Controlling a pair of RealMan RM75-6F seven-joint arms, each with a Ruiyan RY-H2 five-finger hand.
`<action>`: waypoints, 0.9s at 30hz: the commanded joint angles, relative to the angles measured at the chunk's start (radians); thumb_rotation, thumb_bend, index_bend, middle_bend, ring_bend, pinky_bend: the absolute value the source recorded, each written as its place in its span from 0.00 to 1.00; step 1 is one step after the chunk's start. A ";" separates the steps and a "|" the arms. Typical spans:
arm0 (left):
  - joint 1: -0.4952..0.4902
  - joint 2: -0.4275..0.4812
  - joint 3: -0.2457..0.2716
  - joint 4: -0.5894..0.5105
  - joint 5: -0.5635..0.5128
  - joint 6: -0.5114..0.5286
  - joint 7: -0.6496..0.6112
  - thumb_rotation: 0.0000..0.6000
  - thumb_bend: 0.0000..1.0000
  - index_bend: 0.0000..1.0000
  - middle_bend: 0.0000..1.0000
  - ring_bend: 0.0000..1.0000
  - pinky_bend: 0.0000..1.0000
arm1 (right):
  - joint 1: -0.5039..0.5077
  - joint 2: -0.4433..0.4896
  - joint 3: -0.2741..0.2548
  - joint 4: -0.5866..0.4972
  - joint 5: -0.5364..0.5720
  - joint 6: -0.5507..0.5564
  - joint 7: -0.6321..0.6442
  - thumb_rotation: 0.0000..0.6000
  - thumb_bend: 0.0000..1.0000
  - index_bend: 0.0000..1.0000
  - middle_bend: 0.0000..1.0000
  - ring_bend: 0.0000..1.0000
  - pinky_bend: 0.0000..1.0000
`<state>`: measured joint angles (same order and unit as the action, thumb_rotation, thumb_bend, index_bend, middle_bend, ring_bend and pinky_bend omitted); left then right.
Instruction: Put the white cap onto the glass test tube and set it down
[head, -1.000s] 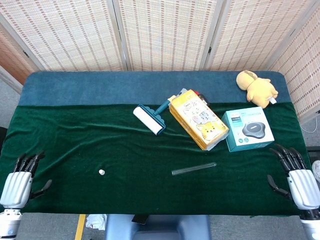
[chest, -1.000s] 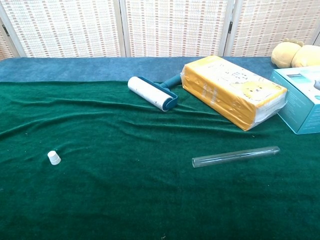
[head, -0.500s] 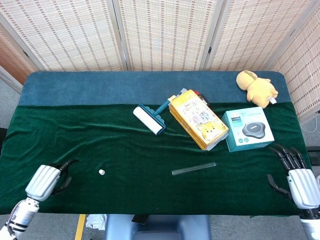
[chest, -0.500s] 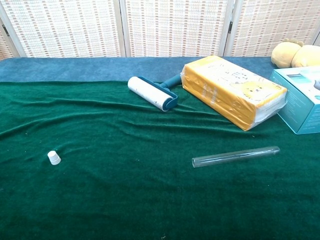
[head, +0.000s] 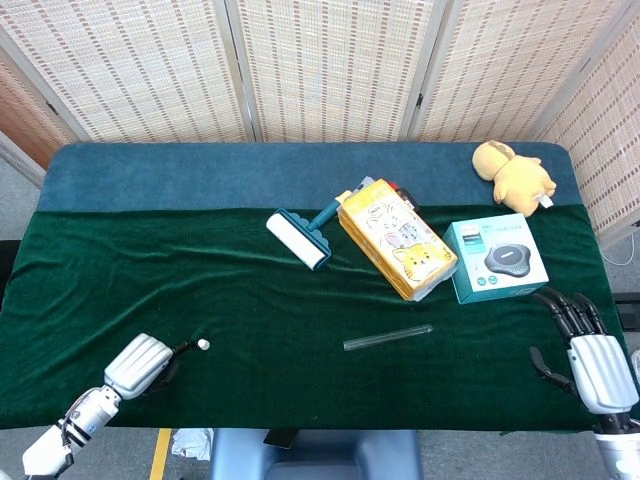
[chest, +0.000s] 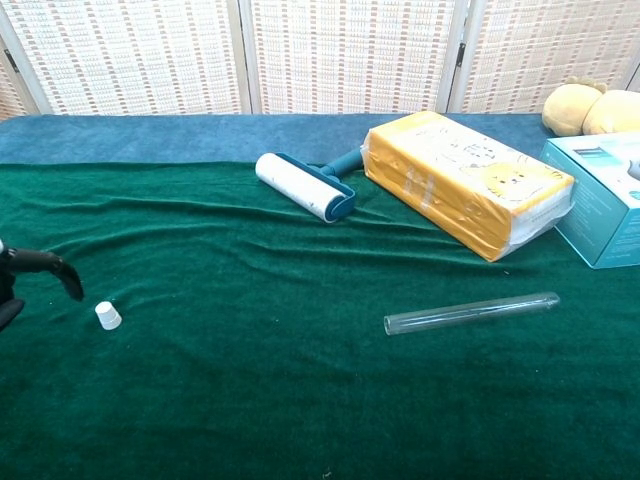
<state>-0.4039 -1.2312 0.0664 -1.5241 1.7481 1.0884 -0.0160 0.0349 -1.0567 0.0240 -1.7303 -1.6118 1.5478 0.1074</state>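
- Green velvet cloth is being seen draped over the surface, with a blue cloth running along its far edge.
- The white cap is being shown standing on the green cloth toward the left near side, untouched and not held.
- The glass test tube is being shown lying on its side on the cloth, well apart from the cap, to its right, with nothing on its open end.
- The left hand is being held low over the cloth just beside the cap; its dark fingertips are being pointed toward the cap without touching it, and nothing is being held in it. How far its fingers are spread cannot be told.
- The right hand is being held at the right near edge of the surface, fingers apart and extended, with nothing in its grasp.
- A lint roller, a yellow package, a teal box and a yellow plush toy are being shown lying further back, away from both hands.
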 joint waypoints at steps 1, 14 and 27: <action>-0.015 -0.018 -0.001 -0.005 -0.024 -0.025 0.029 1.00 0.78 0.26 0.99 0.82 0.72 | 0.002 -0.002 0.000 -0.001 0.001 -0.004 -0.002 1.00 0.46 0.12 0.13 0.14 0.05; -0.057 -0.080 -0.002 -0.001 -0.081 -0.091 0.114 1.00 0.78 0.24 0.99 0.82 0.72 | 0.004 -0.008 0.001 0.006 0.008 -0.008 0.003 1.00 0.46 0.12 0.13 0.14 0.05; -0.050 -0.084 0.000 0.023 -0.188 -0.120 0.181 1.00 0.78 0.28 0.99 0.82 0.72 | 0.002 -0.011 0.001 0.015 0.014 -0.010 0.013 1.00 0.46 0.12 0.13 0.14 0.05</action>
<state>-0.4569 -1.3199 0.0656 -1.5028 1.5668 0.9702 0.1615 0.0372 -1.0681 0.0251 -1.7153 -1.5976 1.5386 0.1205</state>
